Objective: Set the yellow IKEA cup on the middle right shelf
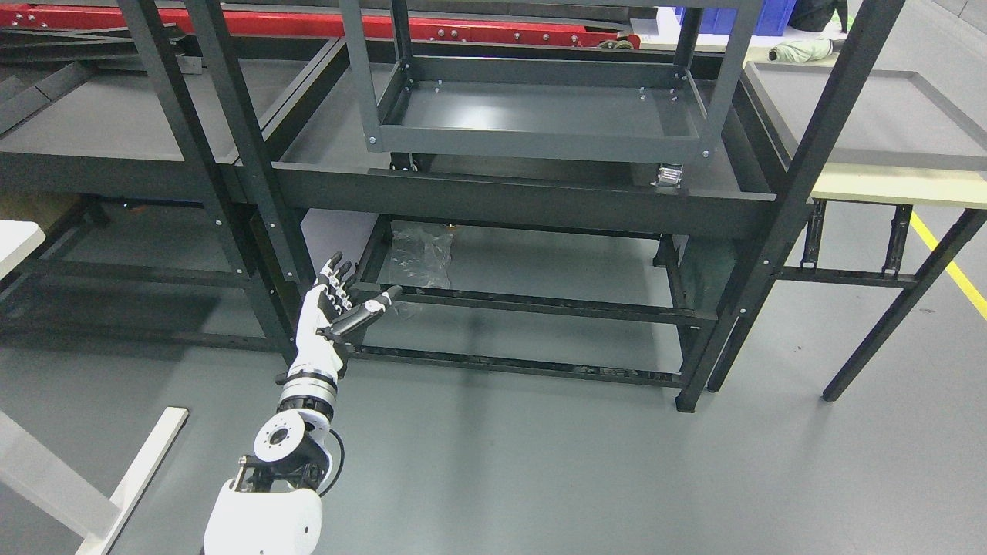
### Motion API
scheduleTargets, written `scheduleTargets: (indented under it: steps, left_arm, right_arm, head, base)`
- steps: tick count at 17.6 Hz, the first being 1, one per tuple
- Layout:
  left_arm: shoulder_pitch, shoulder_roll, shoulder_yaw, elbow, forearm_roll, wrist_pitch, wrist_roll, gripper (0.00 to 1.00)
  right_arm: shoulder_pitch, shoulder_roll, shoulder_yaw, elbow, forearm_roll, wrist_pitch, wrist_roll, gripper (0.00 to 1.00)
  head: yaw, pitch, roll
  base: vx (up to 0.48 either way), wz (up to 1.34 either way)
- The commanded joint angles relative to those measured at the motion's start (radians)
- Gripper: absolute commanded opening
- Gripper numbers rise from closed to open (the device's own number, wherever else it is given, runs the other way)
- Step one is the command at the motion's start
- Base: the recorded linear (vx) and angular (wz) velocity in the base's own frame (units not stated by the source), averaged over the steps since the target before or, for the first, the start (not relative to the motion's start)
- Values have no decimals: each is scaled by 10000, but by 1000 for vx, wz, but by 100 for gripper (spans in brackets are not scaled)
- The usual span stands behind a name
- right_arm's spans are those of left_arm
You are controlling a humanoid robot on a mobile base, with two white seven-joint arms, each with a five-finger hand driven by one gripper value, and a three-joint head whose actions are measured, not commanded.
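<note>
White, smooth left hand [328, 312] reaches up with black fingers [336, 271] spread, holding nothing; dark metal shelf [532, 200] sits just beyond them.

Left arm enters from lower left, white shell at bottom edge, round joint above it, forearm rising toward upper right. Left hand [333, 312] raised, palm turned right, holding nothing. Fingers [336, 271] extended, close together, pointing up. Thumb [368, 311] stretched out sideways to right, well apart from fingers. Wrist straight, in line with forearm. Right arm out of frame.
</note>
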Motion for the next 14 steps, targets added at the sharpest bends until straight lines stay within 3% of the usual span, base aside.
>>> scheduleTargets:
  steps: [1, 14]
  left_arm:
    - [-15, 175, -260, 2, -6, -7, -100, 99]
    - [0, 175, -275, -60, -6, -7, -239, 99]
  right_arm:
    - [61, -174, 0, 0, 0, 3, 12, 99]
    - [61, -174, 0, 0, 0, 3, -4, 99]
  head:
    - [0, 0, 0]
    - [0, 0, 0]
  base:
    - [0, 0]
    - [4, 0]
